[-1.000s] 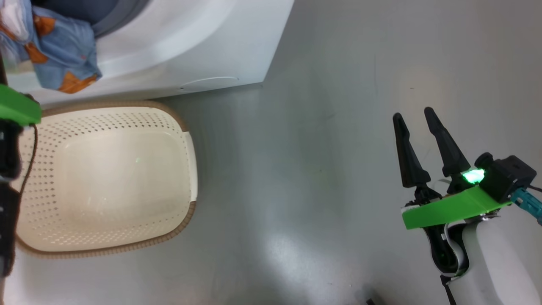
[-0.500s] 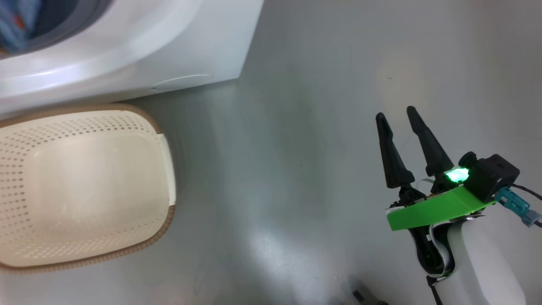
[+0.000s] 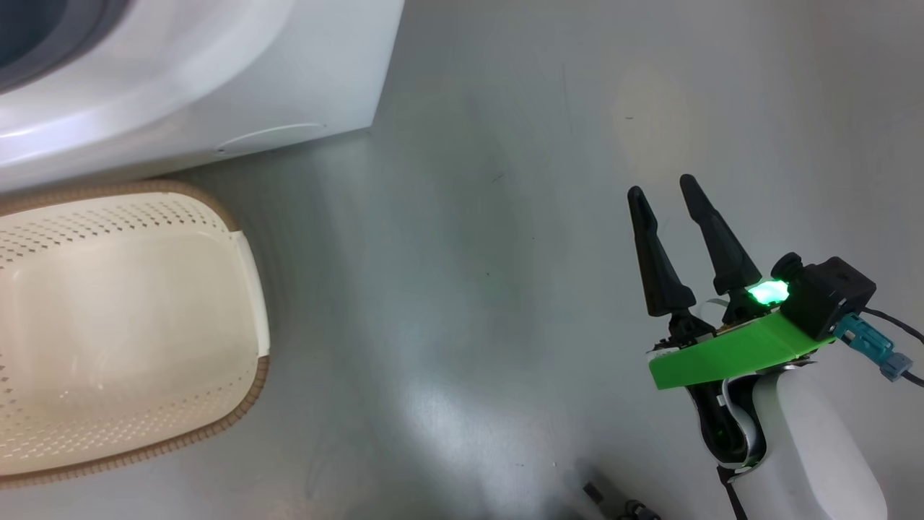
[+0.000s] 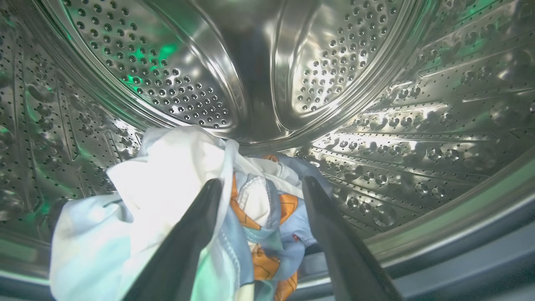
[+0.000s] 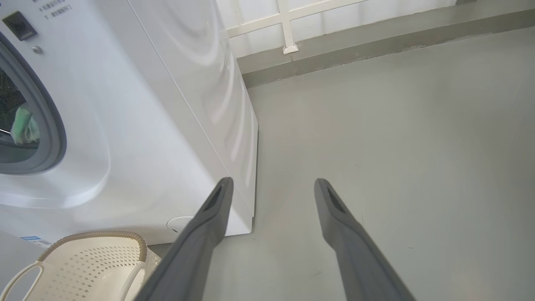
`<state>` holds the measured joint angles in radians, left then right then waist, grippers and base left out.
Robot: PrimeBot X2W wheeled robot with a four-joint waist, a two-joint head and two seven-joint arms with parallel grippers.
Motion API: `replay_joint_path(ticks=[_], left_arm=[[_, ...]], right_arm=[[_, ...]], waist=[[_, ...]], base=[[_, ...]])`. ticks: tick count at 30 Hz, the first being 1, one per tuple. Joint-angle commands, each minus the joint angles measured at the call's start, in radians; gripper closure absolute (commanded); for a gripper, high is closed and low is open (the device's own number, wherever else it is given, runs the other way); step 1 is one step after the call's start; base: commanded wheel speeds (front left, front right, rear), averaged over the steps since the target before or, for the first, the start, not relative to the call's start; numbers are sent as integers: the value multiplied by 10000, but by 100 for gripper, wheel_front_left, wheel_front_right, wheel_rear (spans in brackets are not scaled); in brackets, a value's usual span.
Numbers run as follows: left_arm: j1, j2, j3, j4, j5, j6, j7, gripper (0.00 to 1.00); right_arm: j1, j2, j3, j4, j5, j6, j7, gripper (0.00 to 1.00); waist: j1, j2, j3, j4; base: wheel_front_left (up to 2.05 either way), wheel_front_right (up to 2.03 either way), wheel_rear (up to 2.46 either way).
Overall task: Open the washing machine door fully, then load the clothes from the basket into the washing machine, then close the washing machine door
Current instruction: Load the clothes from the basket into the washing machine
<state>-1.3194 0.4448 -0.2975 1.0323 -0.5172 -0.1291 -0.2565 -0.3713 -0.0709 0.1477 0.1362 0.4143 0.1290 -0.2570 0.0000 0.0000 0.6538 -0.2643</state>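
Clothes [image 4: 167,167] in washing machine [image 3: 253,87] at L jaws' tips, basket [image 3: 108,224] looks bare — L & R jaws both released — only door left to shut.

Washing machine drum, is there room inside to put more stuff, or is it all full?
Yes. Bare steel drum lies right of the clothes, up to the grey seal, and across the back wall. Crowded: low left, where the clothes heap at the open left gripper.
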Motion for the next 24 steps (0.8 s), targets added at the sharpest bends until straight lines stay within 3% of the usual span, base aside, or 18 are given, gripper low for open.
replay_joint_path(ticks=[1, 10, 24], left_arm=[[-136, 400, 93, -63, 43, -15, -52, 0], [333, 207, 111, -233, -392, -15, -52, 0], [2628, -407, 1300, -2027, -231, -15, -53, 0]], right_arm=[[138, 36, 145, -211, 11, 17, -48, 0], [115, 1, 123, -147, -37, 17, -48, 0], [309, -408, -101, 31, -84, 17, -48, 0]], waist=[[0, 0, -15, 41], [0, 0, -235, 313], [0, 0, -993, 1004]], base=[[0, 0, 0], [0, 0, 0], [0, 0, 0]])
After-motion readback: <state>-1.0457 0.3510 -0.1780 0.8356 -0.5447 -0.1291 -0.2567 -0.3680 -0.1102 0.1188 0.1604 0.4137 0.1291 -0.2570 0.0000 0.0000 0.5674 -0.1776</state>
